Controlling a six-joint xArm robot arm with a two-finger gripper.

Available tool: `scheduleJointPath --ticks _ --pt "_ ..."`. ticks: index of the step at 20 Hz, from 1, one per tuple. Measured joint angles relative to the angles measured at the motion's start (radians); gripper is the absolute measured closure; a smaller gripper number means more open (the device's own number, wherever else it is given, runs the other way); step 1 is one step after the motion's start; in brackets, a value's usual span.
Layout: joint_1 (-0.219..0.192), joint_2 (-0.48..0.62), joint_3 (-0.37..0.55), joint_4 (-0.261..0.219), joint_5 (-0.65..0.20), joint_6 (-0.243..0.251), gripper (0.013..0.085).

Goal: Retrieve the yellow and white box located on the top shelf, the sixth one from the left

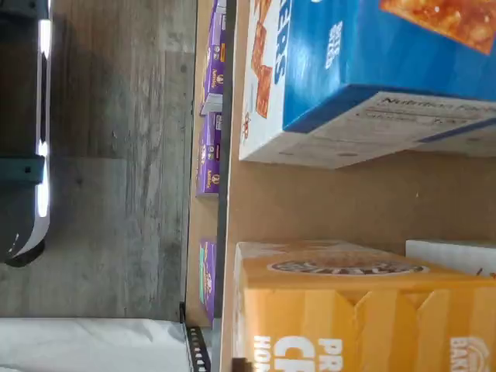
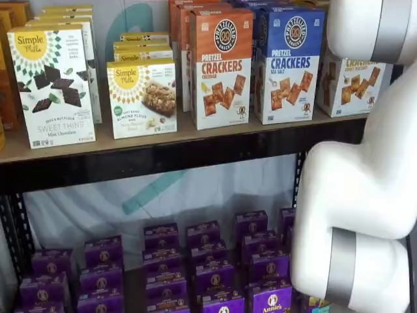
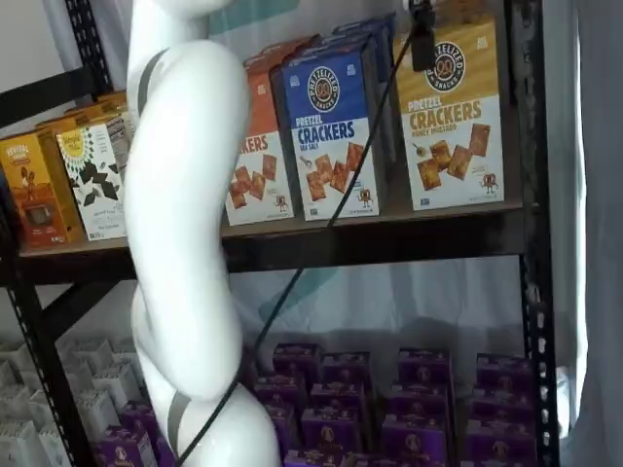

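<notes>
The yellow and white box (image 3: 450, 117) stands upright at the right end of the top shelf (image 3: 389, 232), next to the blue-topped crackers carton (image 3: 336, 131). In a shelf view the box (image 2: 355, 85) is mostly hidden behind my white arm. In the wrist view, turned on its side, its yellow top (image 1: 349, 310) is close, with the shelf board (image 1: 325, 205) between it and the blue carton (image 1: 372, 62). My gripper (image 3: 422, 44) shows only as a black finger rising from the view's lower edge at the box's left side. No gap can be made out.
An orange-topped crackers carton (image 2: 220, 65) and Simple Mills boxes (image 2: 55, 85) fill the shelf to the left. Small purple boxes (image 2: 208, 267) sit on the lower level. A black upright (image 3: 531, 195) stands just right of the box. A cable (image 3: 321, 224) runs down from the gripper.
</notes>
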Motion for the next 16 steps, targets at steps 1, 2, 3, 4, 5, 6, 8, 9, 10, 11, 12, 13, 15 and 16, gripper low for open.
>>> scheduleJointPath --ticks 1,2,3,4,5,6,8,9,10,11,12,13,15,16 --pt "0.0 0.0 0.0 0.001 0.0 0.0 0.037" --pt "-0.001 -0.001 0.001 0.001 -0.001 0.0 0.037" --pt "-0.001 -0.001 -0.001 0.002 0.001 0.0 0.037" --pt "-0.003 0.002 -0.006 0.004 0.006 0.0 0.037" --pt "-0.005 0.003 -0.011 0.008 0.011 0.0 0.037" --pt "-0.007 0.003 -0.012 0.011 0.014 -0.001 0.037" --pt "-0.013 -0.002 -0.011 0.017 0.017 -0.004 0.037" --pt "-0.017 -0.005 -0.011 0.019 0.02 -0.006 0.037" --pt "-0.021 -0.008 -0.01 0.023 0.021 -0.008 0.037" --pt "-0.025 -0.012 -0.009 0.026 0.023 -0.01 0.037" --pt "-0.03 -0.017 -0.007 0.03 0.024 -0.013 0.037" --pt "-0.034 -0.022 -0.002 0.033 0.023 -0.016 0.037" --pt "-0.046 -0.043 0.013 0.042 0.024 -0.024 0.037" --pt "-0.053 -0.055 0.019 0.044 0.032 -0.028 0.037"
